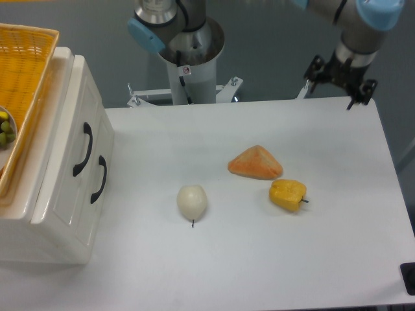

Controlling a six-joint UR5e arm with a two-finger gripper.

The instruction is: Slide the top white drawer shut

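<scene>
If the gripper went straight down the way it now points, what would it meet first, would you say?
Probably the far right edge of the white table. The black two-finger gripper hangs about over that edge, with no object beneath it, though depth is unclear and it might pass just behind the table.

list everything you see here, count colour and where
cabinet: 1, white, left side of the table
top drawer: 1, white with black handle, upper front of the cabinet
lower drawer: 1, white with black handle, below the top drawer
basket: 1, yellow wicker, on top of the cabinet, small green items inside
onion: 1, white, table centre
orange wedge: 1, orange, right of centre
pepper: 1, yellow, in front of the wedge
table: 1, white
arm base: 1, grey and blue, back centre
gripper: 1, black, above back right edge, fingers unclear
</scene>
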